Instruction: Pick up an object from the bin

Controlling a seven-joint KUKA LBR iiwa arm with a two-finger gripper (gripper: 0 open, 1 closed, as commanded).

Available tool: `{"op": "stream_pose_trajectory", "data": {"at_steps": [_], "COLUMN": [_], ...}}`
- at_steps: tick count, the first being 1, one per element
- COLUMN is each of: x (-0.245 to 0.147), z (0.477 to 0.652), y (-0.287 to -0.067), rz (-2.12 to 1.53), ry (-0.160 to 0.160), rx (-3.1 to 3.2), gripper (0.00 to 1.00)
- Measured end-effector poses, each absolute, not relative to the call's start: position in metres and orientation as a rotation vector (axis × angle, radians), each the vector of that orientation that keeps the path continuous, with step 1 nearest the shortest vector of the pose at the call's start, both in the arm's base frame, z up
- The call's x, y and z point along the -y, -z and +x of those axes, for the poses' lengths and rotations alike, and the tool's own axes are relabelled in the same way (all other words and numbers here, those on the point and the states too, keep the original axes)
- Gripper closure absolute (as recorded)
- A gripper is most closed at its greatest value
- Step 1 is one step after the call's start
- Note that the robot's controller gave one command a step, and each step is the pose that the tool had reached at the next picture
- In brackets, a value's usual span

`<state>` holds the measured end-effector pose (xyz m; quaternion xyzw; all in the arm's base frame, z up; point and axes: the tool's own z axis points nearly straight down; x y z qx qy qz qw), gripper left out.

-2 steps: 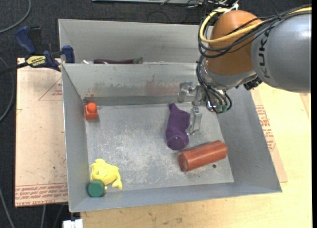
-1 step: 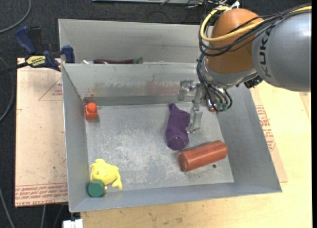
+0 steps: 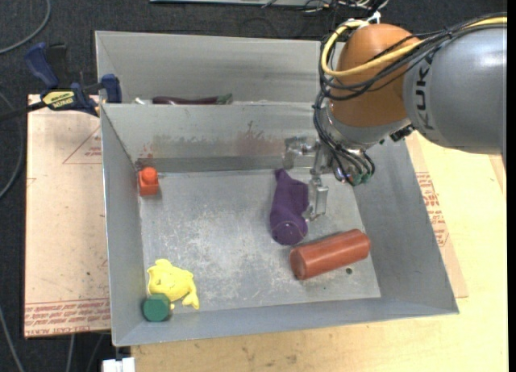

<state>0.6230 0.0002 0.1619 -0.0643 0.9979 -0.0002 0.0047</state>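
My gripper (image 3: 320, 203) hangs low in the right half of the bin, under the arm's orange cover. It is right beside the upper right edge of a purple eggplant-shaped thing (image 3: 287, 211), which lies tilted on the bin floor. Whether they touch I cannot tell. Just below and to the right of the gripper, a red cylinder (image 3: 330, 253) lies on its side, its left end close to the purple thing's lower end.
A small orange block (image 3: 148, 181) sits by the left wall. In the near left corner lie a yellow soft toy (image 3: 172, 282) and a green round cap (image 3: 156, 308), side by side. The arm reaches in from the right.
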Motion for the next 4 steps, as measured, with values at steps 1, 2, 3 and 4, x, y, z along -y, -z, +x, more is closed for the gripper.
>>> {"op": "stream_pose_trajectory", "data": {"at_steps": [1, 2, 3, 4], "x": [0.001, 0.0, -0.011, -0.014], "z": [0.621, 0.621, 0.634, 0.635], "y": [-0.103, -0.081, -0.075, -0.071], "rz": [-0.502, -0.577, -0.843, -0.869], "ry": [-0.003, -0.001, -0.001, -0.004], "rx": [-3.102, -3.088, -3.023, -3.012], "gripper": [0.0, 0.0, 0.0, 1.0]}}
